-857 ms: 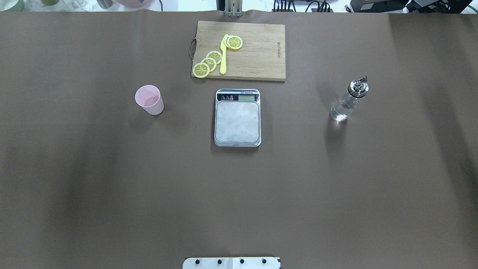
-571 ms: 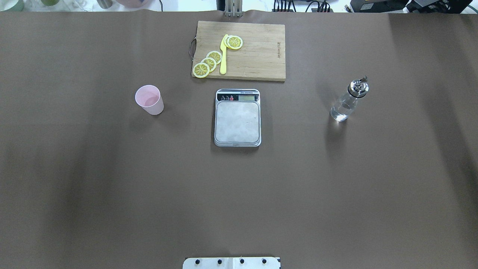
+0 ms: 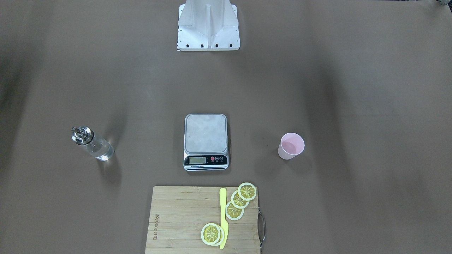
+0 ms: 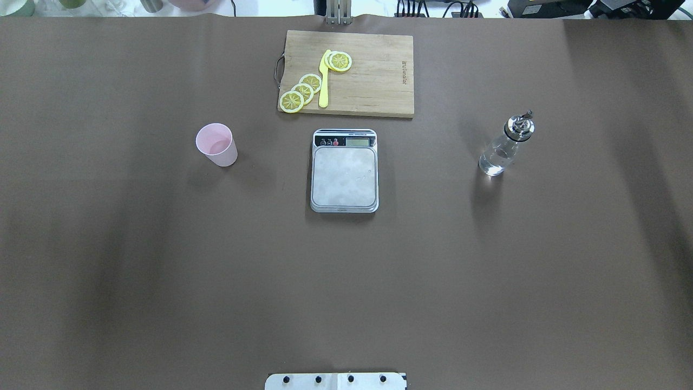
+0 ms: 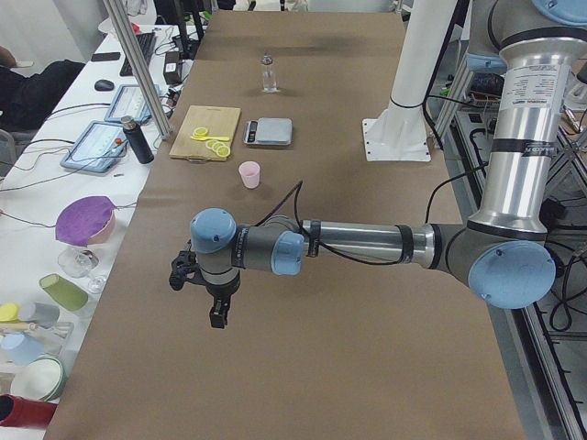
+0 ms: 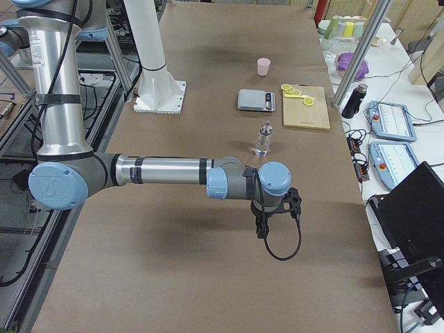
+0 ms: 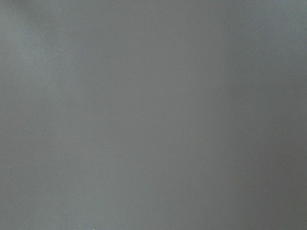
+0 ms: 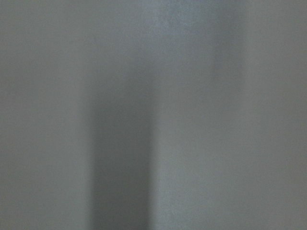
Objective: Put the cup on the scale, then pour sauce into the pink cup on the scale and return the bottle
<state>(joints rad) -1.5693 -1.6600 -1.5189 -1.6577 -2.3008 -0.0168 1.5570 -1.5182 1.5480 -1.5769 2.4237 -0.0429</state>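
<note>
The pale pink cup (image 4: pixel 216 144) stands upright on the brown table, left of the scale (image 4: pixel 344 176), whose steel platform is bare. The clear glass bottle (image 4: pixel 503 147) with its silver pour spout stands upright to the right of the scale and holds clear sauce. All three also show in the front-facing view: the cup (image 3: pixel 291 146), the scale (image 3: pixel 206 137) and the bottle (image 3: pixel 92 144). My left gripper (image 5: pixel 217 313) hangs over the table far from the cup (image 5: pixel 249 174). My right gripper (image 6: pixel 262 229) hangs short of the bottle (image 6: pixel 263 139). I cannot tell whether either is open or shut.
A wooden cutting board (image 4: pixel 373 81) lies just beyond the scale, with several lemon slices (image 4: pixel 303 91) and a yellow knife (image 4: pixel 324 81) on it. The robot's base plate (image 4: pixel 335 381) is at the near edge. Both wrist views show only blurred table surface.
</note>
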